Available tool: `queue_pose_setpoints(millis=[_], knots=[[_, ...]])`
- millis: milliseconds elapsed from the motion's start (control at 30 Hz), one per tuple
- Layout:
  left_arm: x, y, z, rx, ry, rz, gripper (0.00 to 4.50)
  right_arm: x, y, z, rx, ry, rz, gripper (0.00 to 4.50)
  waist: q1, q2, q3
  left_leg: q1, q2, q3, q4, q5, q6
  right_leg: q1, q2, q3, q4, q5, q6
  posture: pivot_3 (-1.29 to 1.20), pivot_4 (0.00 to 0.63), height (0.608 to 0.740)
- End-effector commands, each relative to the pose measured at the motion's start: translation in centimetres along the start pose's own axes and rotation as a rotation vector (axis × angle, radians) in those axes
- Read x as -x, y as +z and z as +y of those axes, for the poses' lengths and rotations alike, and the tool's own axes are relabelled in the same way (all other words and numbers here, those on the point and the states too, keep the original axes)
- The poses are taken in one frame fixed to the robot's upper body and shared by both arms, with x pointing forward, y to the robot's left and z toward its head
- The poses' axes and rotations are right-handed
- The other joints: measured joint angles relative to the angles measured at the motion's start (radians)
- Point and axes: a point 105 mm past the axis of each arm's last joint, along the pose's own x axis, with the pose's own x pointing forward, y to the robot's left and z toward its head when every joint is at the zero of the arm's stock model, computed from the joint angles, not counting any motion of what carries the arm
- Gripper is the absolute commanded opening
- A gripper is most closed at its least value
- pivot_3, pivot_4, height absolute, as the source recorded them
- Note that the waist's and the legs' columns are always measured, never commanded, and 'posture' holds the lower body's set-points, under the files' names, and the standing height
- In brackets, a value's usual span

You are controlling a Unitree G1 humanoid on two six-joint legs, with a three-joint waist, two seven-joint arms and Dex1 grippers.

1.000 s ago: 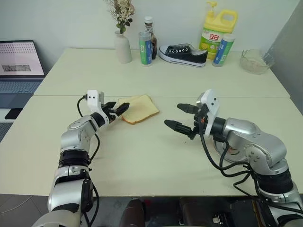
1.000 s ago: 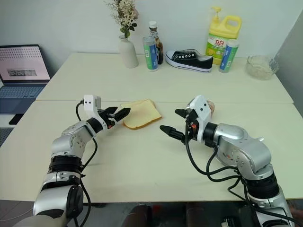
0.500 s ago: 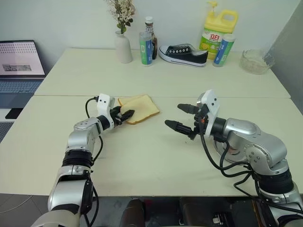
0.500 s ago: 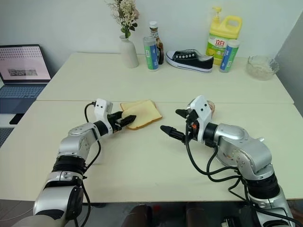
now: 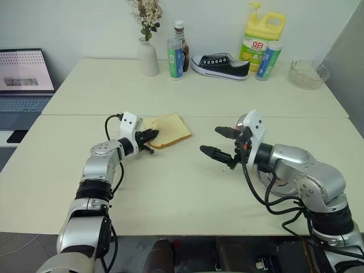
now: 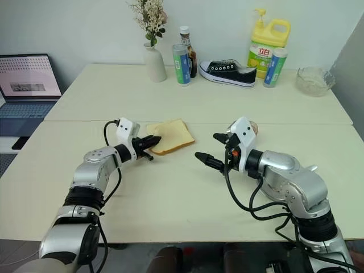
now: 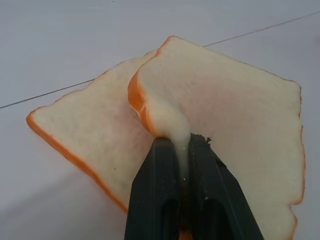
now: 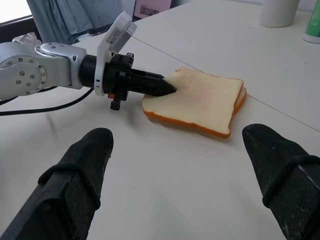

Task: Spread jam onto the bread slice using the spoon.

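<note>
Two stacked bread slices [image 5: 170, 128] lie mid-table, pale with an orange-tan crust. My left gripper [image 5: 152, 135] is shut on the near corner of the top bread slice [image 7: 225, 100], and the pinched corner curls up off the lower slice [image 7: 85, 130]. The left gripper's black fingers [image 8: 150, 84] come in low from the left. My right gripper [image 5: 211, 141] hovers open and empty to the right of the bread, well apart from it. A small pinkish jar, the jam [image 6: 252, 126], peeks out behind my right wrist, mostly hidden. The spoon is out of view.
Along the far edge stand a white vase with dried flowers [image 5: 148, 57], a tube can [image 5: 174, 58], a dark sauce bottle [image 5: 181, 40], a black sneaker [image 5: 220, 64], a yellow detergent jug [image 5: 261, 37] and a glass bowl [image 5: 307, 74]. A laptop [image 5: 23, 79] sits off to the left.
My left gripper went from open beside the bread to shut on the top slice's corner, its wrist rolling as it edged right. The right arm kept still.
</note>
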Motion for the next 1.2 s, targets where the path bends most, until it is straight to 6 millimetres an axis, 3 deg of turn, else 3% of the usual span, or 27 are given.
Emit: queue_pose_setpoints(millis=[33, 133, 200, 300, 400, 500, 667, 733, 800, 1000, 1200], knots=[[0.8, 6.2, -0.4, -0.156, -0.065, -0.132, 0.01, 1.4, 1.8, -0.3, 0.064, -0.018, -0.033, 4.5, 0.0, 0.0, 0.0, 0.0, 0.0, 0.0, 0.0, 0.0, 0.0, 0.0, 0.0, 0.0, 0.0, 0.0, 0.0, 0.0, 0.15, 0.74], [2.5, 10.3, -3.5, -0.225, -0.278, -0.187, 0.01, 3.7, 2.3, 0.6, 0.075, 0.039, 0.007, 4.5, 0.002, 0.0, 0.0, -0.002, 0.0, 0.0, 0.0, 0.0, 0.0, -0.002, 0.0, 0.0, 0.0, 0.0, 0.0, 0.0, 0.15, 0.74], [3.3, 11.3, -4.9, -0.229, -0.355, -0.195, 0.01, 4.6, 2.2, 1.3, 0.074, 0.072, 0.035, 4.5, 0.002, 0.0, 0.0, -0.003, 0.0, 0.0, -0.001, 0.0, 0.0, -0.002, 0.0, 0.0, -0.003, 0.0, 0.0, 0.0, 0.15, 0.74], [5.3, 13.1, -10.1, -0.158, -0.637, -0.204, 0.01, 7.5, 2.3, 2.6, 0.054, 0.123, 0.093, 4.5, 0.001, 0.0, 0.0, -0.002, 0.0, 0.001, -0.001, 0.0, 0.0, -0.002, 0.0, 0.001, -0.004, 0.0, 0.0, 0.0, 0.15, 0.74], [5.7, 11.5, -12.9, -0.081, -0.753, -0.144, 0.01, 8.7, 2.9, 3.3, 0.028, 0.125, 0.092, 4.5, -0.001, 0.0, 0.0, -0.002, 0.0, 0.001, -0.001, 0.0, 0.0, -0.001, 0.0, 0.001, -0.004, 0.0, 0.0, 0.0, 0.15, 0.74], [4.7, 6.4, -14.4, -0.076, -0.754, 0.006, 0.01, 9.1, 2.6, 3.9, 0.003, 0.12, 0.104, 4.5, -0.007, 0.002, -0.001, 0.006, 0.001, 0.002, -0.002, 0.0, 0.0, 0.007, 0.001, 0.002, -0.004, 0.0, 0.0, 0.0, 0.15, 0.74], [2.5, -1.1, -14.7, -0.119, -0.63, 0.163, 0.01, 9.0, 1.5, 4.5, -0.04, 0.096, 0.12, 4.5, -0.001, 0.001, 0.0, 0.008, 0.002, 0.001, -0.002, 0.0, 0.001, 0.009, 0.002, 0.003, -0.005, -0.002, 0.003, 0.0, 0.15, 0.74], [1.5, -2.7, -14.2, -0.174, -0.57, 0.192, 0.01, 8.9, 1.2, 4.5, -0.052, 0.086, 0.119, 4.5, 0.002, 0.001, 0.0, 0.008, 0.001, 0.001, -0.001, 0.0, 0.0, 0.009, 0.002, 0.003, -0.005, -0.003, 0.003, 0.0, 0.15, 0.74], [1.0, -3.0, -14.1, -0.211, -0.564, 0.191, 0.01, 8.9, 1.1, 4.5, -0.058, 0.081, 0.119, 4.5, 0.004, 0.001, 0.0, 0.007, 0.001, 0.001, 0.001, 0.0, 0.0, 0.009, 0.002, 0.003, -0.005, -0.002, 0.004, 0.0, 0.15, 0.74], [-1.8, -1.4, -13.9, -0.224, -0.477, 0.11, 0.01, 8.8, 0.6, 4.2, -0.067, 0.059, 0.127, 4.5, 0.012, 0.001, -0.001, 0.006, -0.001, 0.001, 0.001, 0.0, 0.0, 0.009, 0.0, 0.002, -0.006, -0.002, 0.004, 0.0, 0.15, 0.74], [-2.8, -1.1, -13.0, -0.229, -0.408, 0.091, 0.01, 8.9, 0.3, 3.9, -0.069, 0.046, 0.133, 4.5, 0.012, 0.001, -0.001, 0.005, 0.0, 0.001, 0.001, 0.0, 0.0, 0.009, 0.001, 0.002, -0.006, -0.001, 0.004, 0.0, 0.15, 0.74]])
